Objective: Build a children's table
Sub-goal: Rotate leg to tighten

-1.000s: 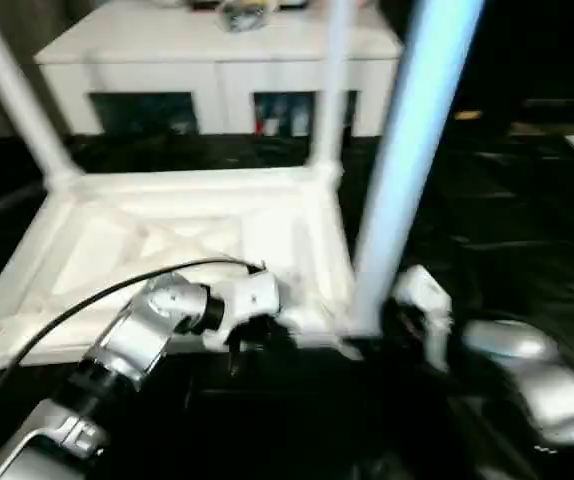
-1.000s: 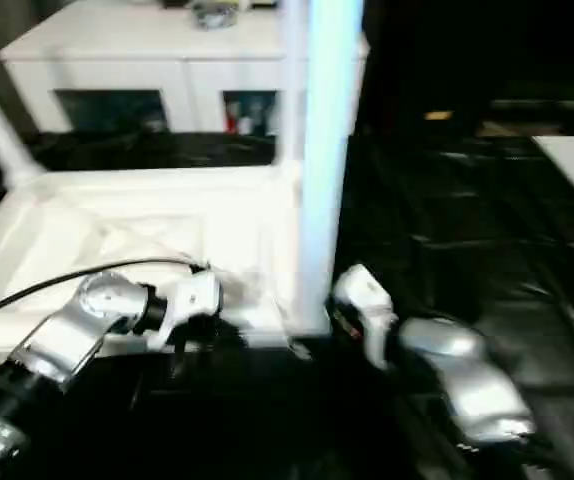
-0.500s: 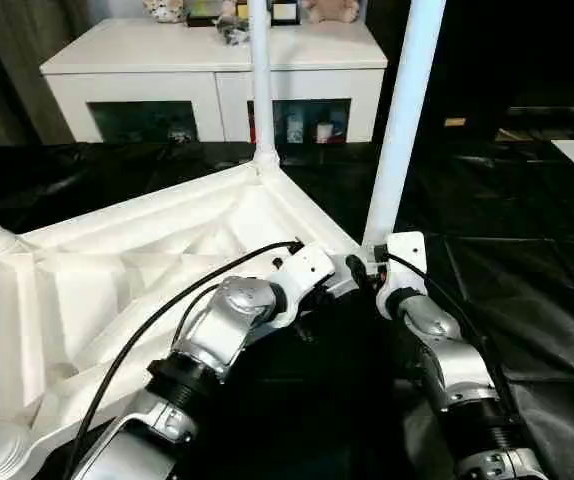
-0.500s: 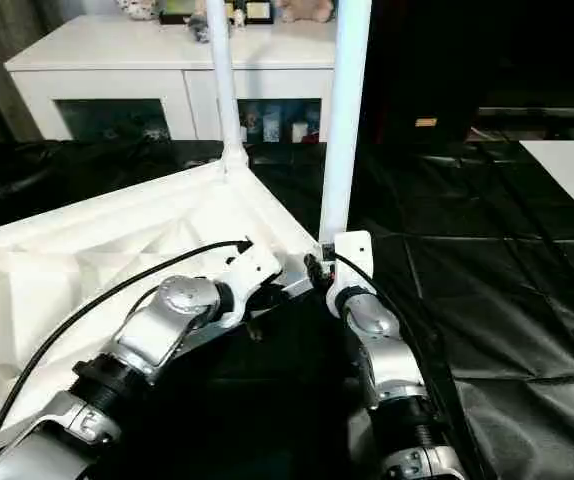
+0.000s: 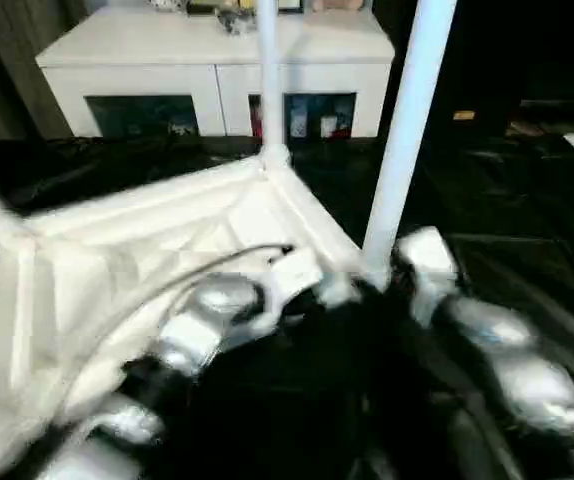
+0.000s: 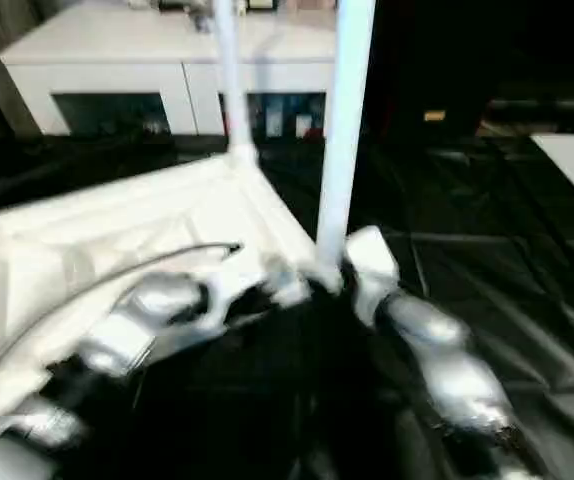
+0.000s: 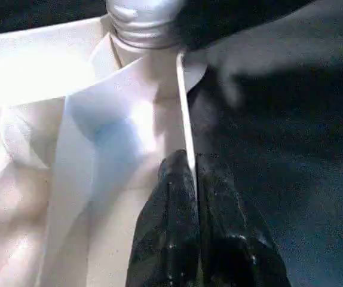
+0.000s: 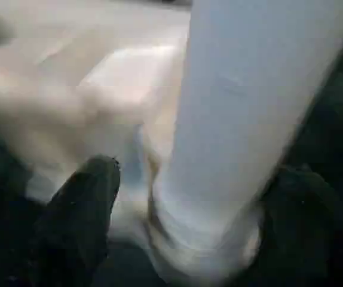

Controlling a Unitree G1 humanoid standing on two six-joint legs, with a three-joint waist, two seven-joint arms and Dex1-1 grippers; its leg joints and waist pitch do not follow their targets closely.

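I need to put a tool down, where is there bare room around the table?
Free: the black sheet right of the near leg, and the strip between the tabletop and the cabinet. Crowded: the near corner, where the left gripper pinches the rim and the right gripper's fingers flank the leg.

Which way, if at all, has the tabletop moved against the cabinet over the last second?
Yes. The tabletop has turned: its far corner with the leg slid left along the white cabinet, from the right door toward the centre.
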